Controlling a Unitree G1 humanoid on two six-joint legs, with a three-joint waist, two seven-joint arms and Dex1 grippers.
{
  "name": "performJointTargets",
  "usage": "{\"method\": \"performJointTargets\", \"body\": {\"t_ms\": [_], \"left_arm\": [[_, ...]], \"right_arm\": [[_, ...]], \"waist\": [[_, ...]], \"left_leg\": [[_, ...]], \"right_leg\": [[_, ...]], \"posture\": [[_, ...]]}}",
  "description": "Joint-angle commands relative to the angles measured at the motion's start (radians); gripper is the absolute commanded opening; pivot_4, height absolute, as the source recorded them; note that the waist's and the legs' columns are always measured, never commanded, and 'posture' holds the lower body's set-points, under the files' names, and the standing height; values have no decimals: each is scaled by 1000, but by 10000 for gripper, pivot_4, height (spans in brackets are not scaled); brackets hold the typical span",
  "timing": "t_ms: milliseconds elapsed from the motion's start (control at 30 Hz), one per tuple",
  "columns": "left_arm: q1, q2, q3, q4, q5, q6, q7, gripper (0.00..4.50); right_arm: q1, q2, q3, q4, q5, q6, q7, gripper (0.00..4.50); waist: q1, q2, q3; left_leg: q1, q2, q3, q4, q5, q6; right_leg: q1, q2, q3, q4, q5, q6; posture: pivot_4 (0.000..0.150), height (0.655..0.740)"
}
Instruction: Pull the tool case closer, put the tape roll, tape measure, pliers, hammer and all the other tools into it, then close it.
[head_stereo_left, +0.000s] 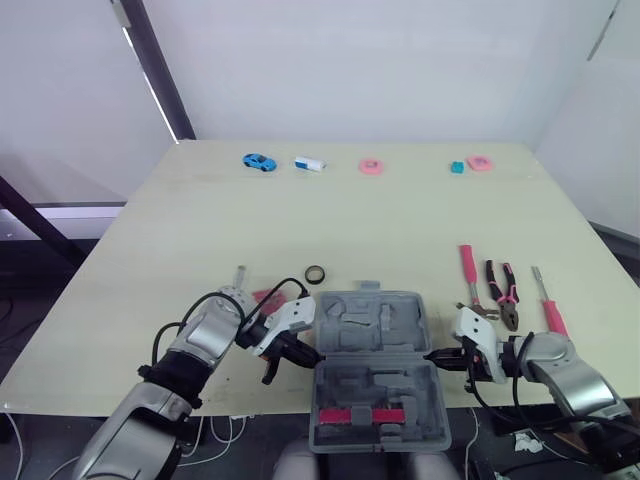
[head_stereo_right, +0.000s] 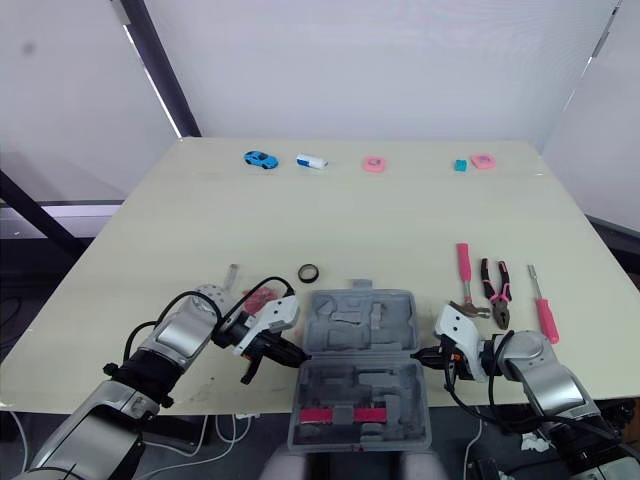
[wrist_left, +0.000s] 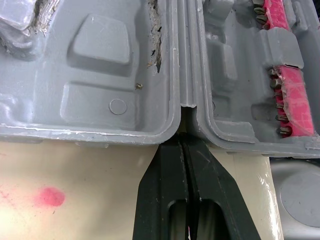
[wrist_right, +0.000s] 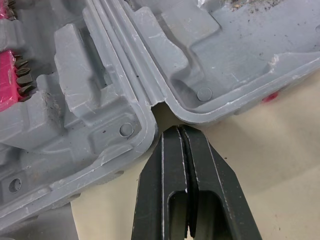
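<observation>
Now my left gripper (wrist_left: 184, 142) and right gripper (wrist_right: 179, 131) each have their fingers pressed together, tips at opposite ends of the hinge of the open case (head_stereo_left: 372, 322). The case lies at the near edge of the table (head_stereo_left: 350, 220), with the pliers (head_stereo_left: 503, 293) to its right.

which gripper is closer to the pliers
Right. The right gripper is at the right edge of the tool case, with the pliers a little beyond it and to its right. The left gripper is at the case's left edge, the whole case between it and the pliers.
</observation>
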Motion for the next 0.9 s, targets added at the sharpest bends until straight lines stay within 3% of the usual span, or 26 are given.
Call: {"method": "performJointTargets", "body": {"t_ms": [33,900], "left_arm": [[12,19,-21,6,2,-14,-15,519],[-3,15,-14,55,-9,-37,23,519]], "right_arm": [[-2,-20,-21,-10,15,-19,2,0],[-38,7,-18,24,21,-72,-34,0]], "waist": [[0,0,0],[-1,0,0]], "left_leg": [[0,0,0,0,0,0],[0,0,0,0,0,0]], "right_leg": [[0,0,0,0,0,0],[0,0,0,0,-1,-2]], "posture": [[1500,7395],[1500,7395]]}}
